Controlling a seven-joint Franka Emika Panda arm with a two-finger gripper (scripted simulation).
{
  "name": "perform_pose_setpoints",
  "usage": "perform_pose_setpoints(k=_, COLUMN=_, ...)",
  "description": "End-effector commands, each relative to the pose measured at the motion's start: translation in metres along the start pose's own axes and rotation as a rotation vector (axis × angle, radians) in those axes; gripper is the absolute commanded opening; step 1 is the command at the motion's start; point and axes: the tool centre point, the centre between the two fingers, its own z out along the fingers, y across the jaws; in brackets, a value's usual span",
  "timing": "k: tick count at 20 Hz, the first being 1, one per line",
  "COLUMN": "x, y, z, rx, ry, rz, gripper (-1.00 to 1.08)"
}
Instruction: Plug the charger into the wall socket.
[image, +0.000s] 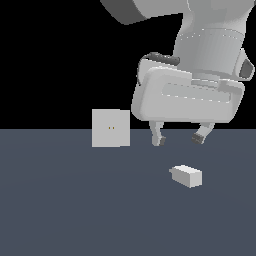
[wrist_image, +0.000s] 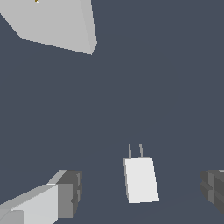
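The gripper (image: 178, 138) hangs wide open and empty above the charger (image: 187, 175); best to descend centred, clamping its long sides, prongs toward the wall socket (image: 110, 128).

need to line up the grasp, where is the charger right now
The charger lies on the dark floor toward the exterior view's right, just below the open tool and apart from it, with the wall socket standing further off to its left.
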Motion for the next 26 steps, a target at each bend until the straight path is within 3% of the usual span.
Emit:
perform_pose_setpoints(k=1, x=-0.003, y=0.003, z=0.003, rx=0.004, ry=0.017, rz=-0.016, gripper=1.0)
perform_pose_setpoints(k=11, x=-0.01, y=0.01, z=0.012, rx=0.015, ry=0.054, rz=-0.053, gripper=1.0)
perform_pose_setpoints(k=26, x=-0.02, y=0.01, z=0.037, rx=0.016, ry=0.055, rz=-0.056, gripper=1.0)
